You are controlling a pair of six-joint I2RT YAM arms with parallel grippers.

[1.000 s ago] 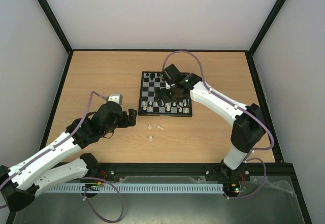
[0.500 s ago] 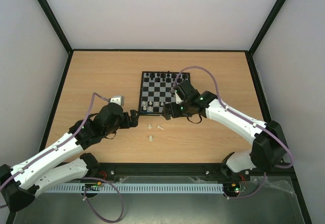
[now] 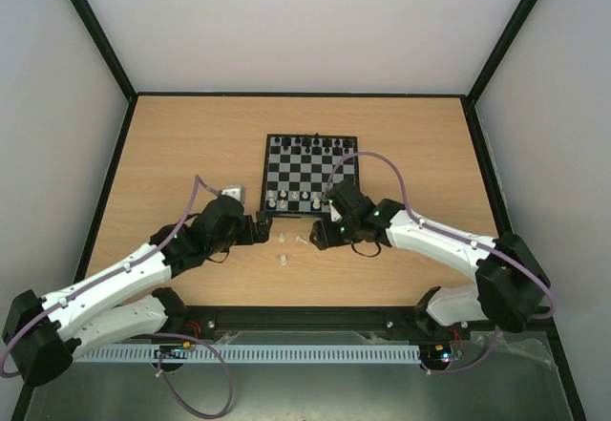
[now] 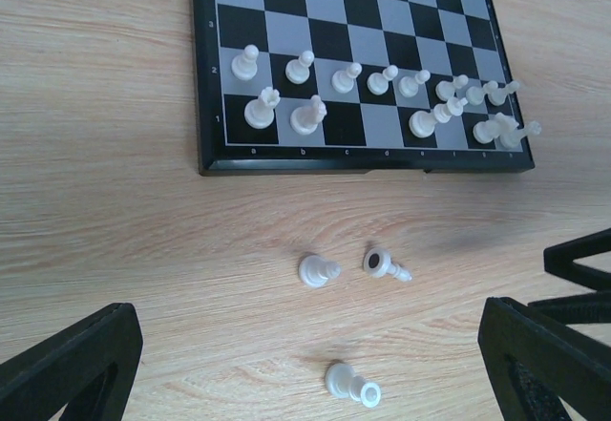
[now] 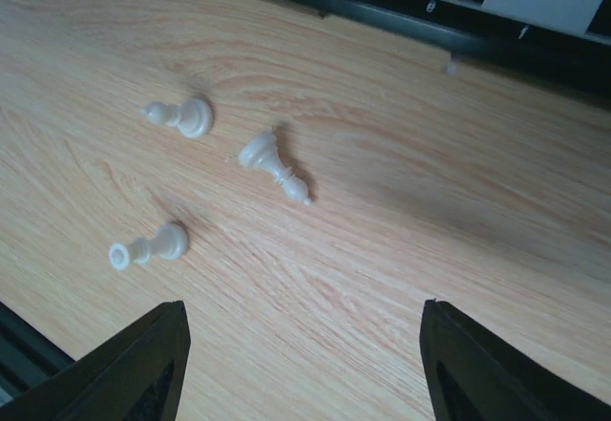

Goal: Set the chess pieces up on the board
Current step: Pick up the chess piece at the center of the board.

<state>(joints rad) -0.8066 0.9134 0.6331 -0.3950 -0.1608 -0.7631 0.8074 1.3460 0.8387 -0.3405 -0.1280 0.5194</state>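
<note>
Withdrawn from above the board (image 3: 310, 168), the right gripper (image 3: 315, 238) now sits low over the table (image 3: 191, 154), just off the middle of the board's near edge. The left gripper (image 3: 270, 227) has advanced to just outside the board's near-left corner.

Left gripper: jaws spread wide, nothing between them; in its wrist view the fingers (image 4: 72, 368) stand at opposite sides of the frame. Right gripper: jaws also spread wide and empty, as its own wrist view confirms (image 5: 305, 364).

Board: lies square to the table, slightly right of centre and nearer the far edge. Most white pieces (image 4: 308, 114) stand upright in the two rows along its near edge; a gap shows in the nearest row. Black pieces (image 3: 310, 141) line the far edge.

Three loose white pieces (image 3: 284, 260), two upright and one on its side, are on bare table between board and near edge, two side by side (image 4: 318, 270), one nearer the arms (image 4: 351, 384). They lie between the two grippers, touching neither.
</note>
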